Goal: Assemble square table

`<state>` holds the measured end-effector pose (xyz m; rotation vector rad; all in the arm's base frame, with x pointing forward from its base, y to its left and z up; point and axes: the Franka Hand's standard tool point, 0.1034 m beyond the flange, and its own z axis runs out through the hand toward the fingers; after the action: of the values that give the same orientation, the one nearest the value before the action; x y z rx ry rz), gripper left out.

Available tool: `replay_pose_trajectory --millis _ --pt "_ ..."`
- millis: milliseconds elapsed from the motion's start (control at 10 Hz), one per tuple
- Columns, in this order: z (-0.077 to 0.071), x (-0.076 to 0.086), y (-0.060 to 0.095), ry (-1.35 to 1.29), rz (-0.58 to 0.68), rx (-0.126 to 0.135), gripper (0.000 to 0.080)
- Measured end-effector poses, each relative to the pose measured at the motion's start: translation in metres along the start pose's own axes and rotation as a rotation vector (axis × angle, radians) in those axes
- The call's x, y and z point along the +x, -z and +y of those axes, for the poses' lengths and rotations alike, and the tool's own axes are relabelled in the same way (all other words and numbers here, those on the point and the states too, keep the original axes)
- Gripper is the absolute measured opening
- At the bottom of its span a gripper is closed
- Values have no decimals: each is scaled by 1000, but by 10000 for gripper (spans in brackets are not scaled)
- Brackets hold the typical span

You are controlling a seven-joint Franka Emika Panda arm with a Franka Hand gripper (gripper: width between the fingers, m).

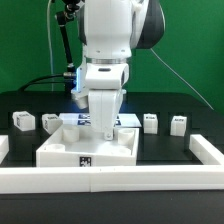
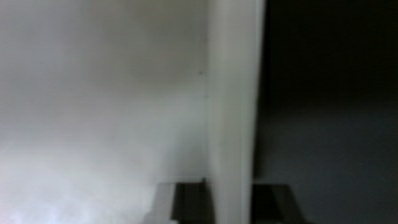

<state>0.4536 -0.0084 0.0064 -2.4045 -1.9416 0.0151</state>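
The jaws are seen down at the white slab [image 1: 55, 150] on the black bench [image 1: 203, 118]; leg blocks [image 1: 22, 120] are ranged beside it. The jaws are nearly shut.

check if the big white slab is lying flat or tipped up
Lying flat: the slab rests broad face up on the black table, tagged front edge facing the exterior view.

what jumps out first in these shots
The white robot arm fills the middle of the exterior view, its gripper low at the large white square slab. Four small leg blocks sit apart on the black table, two toward that view's left and two toward its right.
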Motion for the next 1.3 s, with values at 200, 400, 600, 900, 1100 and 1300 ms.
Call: replay_pose_trajectory --millis 200,400,600,900,1100,1300 --pt "0 0 0 0 0 0 58" --pt "0 0 0 0 0 0 58" --pt "0 0 0 0 0 0 58" --pt "13 -4 5 112 -6 11 58" --pt "14 -1 5 137 -12 6 58" --pt "14 -2 5 136 -12 6 58"
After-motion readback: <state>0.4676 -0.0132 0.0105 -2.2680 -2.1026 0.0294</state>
